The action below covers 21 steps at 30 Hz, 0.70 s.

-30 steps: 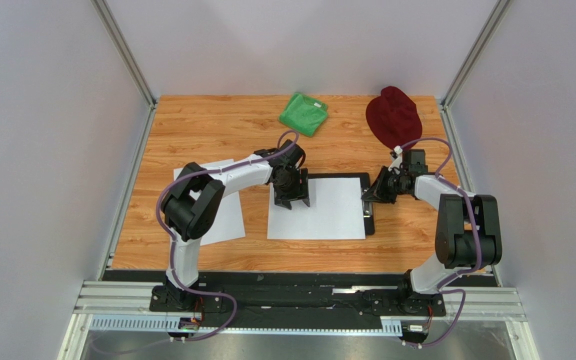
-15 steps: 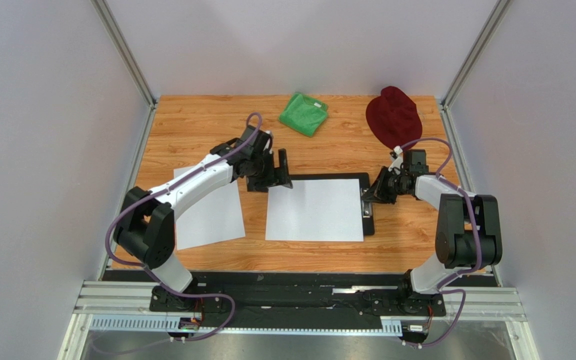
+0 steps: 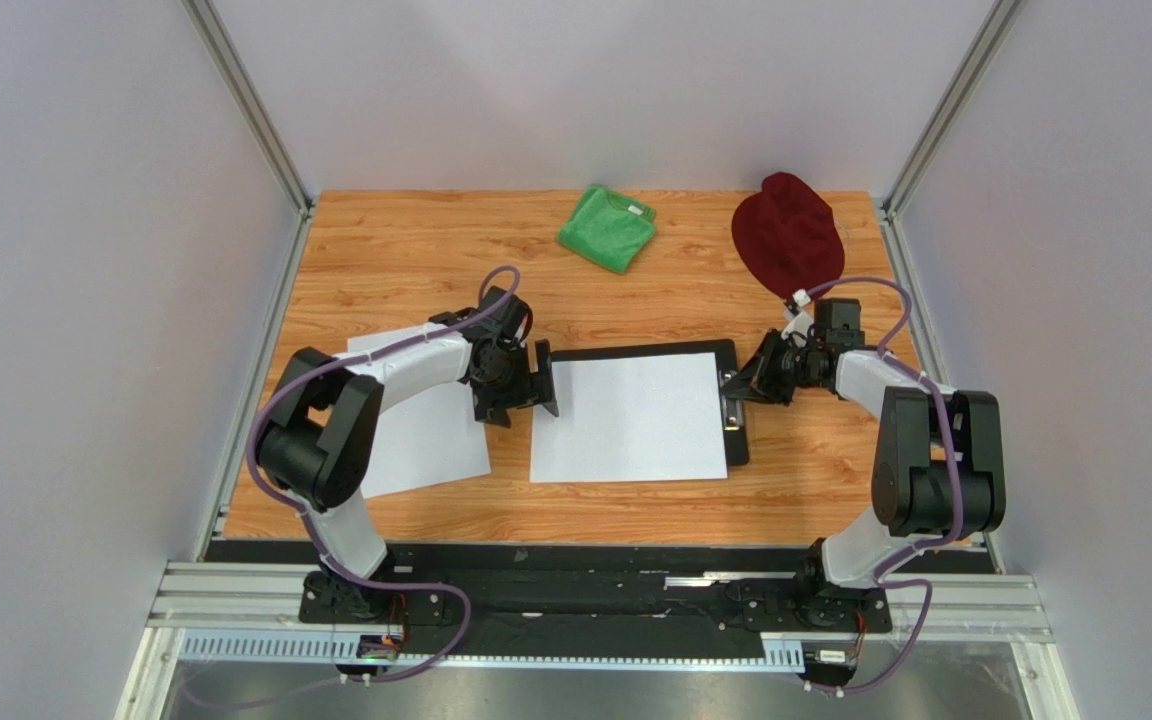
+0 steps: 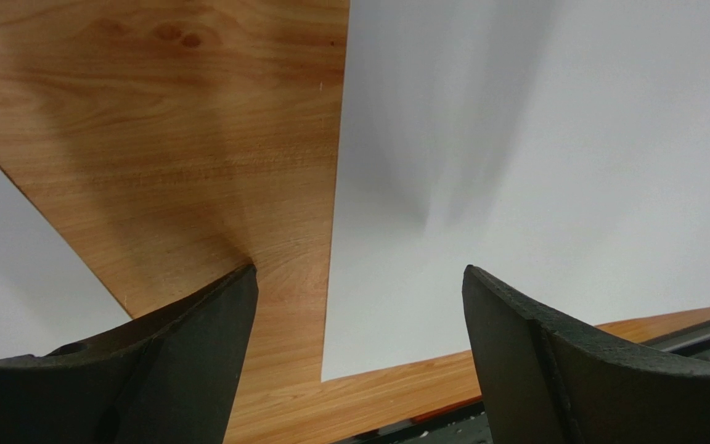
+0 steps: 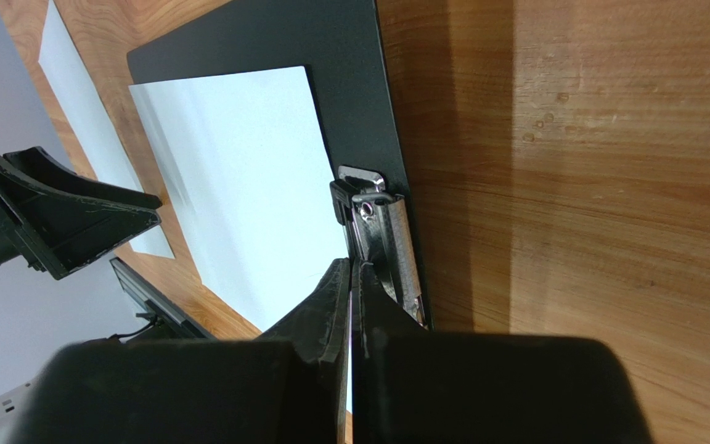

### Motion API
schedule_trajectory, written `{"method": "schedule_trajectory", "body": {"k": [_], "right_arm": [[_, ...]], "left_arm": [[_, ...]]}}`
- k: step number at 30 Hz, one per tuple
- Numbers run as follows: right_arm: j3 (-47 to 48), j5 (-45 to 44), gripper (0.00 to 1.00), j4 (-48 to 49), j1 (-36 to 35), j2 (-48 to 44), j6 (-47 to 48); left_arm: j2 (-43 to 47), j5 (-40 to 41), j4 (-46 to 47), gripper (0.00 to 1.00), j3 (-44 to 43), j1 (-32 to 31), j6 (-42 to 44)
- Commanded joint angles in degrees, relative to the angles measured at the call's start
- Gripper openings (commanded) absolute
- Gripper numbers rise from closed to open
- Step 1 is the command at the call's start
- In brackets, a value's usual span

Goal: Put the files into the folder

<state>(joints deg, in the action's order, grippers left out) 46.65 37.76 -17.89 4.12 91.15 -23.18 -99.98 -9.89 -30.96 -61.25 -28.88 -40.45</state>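
1. The two plain white paper sheets are blank. One sheet (image 3: 630, 417) lies on the flat black clipboard-like folder (image 3: 642, 353). The other sheet (image 3: 432, 443) lies on the wooden desk (image 3: 387, 255) near its left edge.
2. A second ago the left pincer (image 3: 530, 383) stood on the left end of the sheet on the folder. Now it has drawn back off that end and is between the two sheets, jaws spread wide and holding nothing. That sheet has slid a little to the left.
3. The right pincer (image 3: 740, 390) has not moved. Its fingers are pressed together, with their tips against the small silver metal clip (image 5: 386, 240).
4. The folder lies mid-desk with its long axis running left to right and its clip at the right short edge. The sheet on it runs the same way and overhangs the folder's left and near edges.
5. A green folded cloth (image 3: 608, 227) and a dark red hat (image 3: 787, 233) lie along the desk's far edge.
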Motion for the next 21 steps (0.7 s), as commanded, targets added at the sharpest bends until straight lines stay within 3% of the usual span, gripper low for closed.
{"method": "schedule_trajectory", "body": {"k": [1, 10, 21], "right_arm": [[-0.5, 3.5, 0.0, 3.2, 0.4, -0.6, -1.3], [-1.4, 4.9, 0.0, 5.1, 0.4, 0.6, -2.6], [-1.2, 4.2, 0.0, 4.5, 0.4, 0.9, -2.4]], "left_arm": [[-2.6, -2.2, 4.2, 0.9, 0.6, -0.2, -2.3], [-5.6, -7.0, 9.2, 0.86, 0.4, -0.2, -4.6], [-5.9, -7.0, 9.8, 0.83, -0.4, -0.3, -4.9]]}}
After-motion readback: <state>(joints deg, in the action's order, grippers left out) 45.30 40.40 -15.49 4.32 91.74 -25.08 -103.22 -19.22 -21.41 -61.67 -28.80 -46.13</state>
